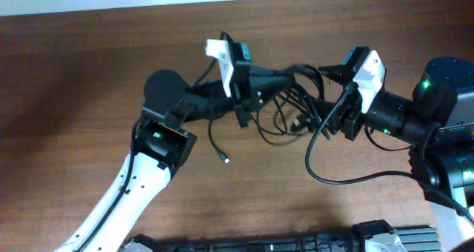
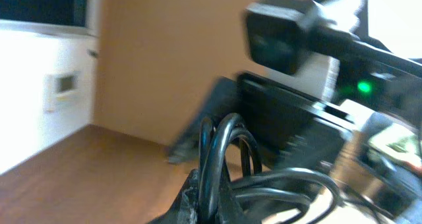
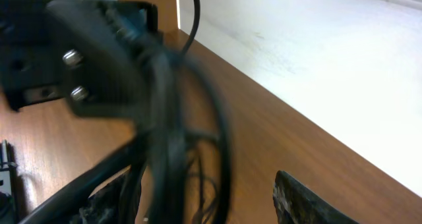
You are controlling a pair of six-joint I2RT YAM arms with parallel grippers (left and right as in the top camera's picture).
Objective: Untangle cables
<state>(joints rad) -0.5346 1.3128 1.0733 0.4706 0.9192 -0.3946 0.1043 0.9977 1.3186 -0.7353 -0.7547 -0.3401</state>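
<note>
The cables (image 1: pixel 296 104) are a knot of thin black cords hanging between my two grippers above the table's middle. One loose end with a silvery plug (image 1: pixel 224 160) lies on the wood below them. My left gripper (image 1: pixel 285 80) reaches in from the left and is shut on a black cable loop (image 2: pixel 212 178), with more loops (image 2: pixel 290 184) to its right. My right gripper (image 1: pixel 326 75) is at the knot's right side. Its fingers (image 3: pixel 204 188) are partly open, and blurred cable strands (image 3: pixel 165 165) hang between them, close to the left finger.
A long black cord (image 1: pixel 326 179) loops down over the wood towards the right arm's base (image 1: pixel 444 96). The wooden table (image 1: pixel 89 74) ends at a white wall (image 3: pixel 316 46) along its far edge. Black gear (image 1: pixel 296 243) lies along the front edge.
</note>
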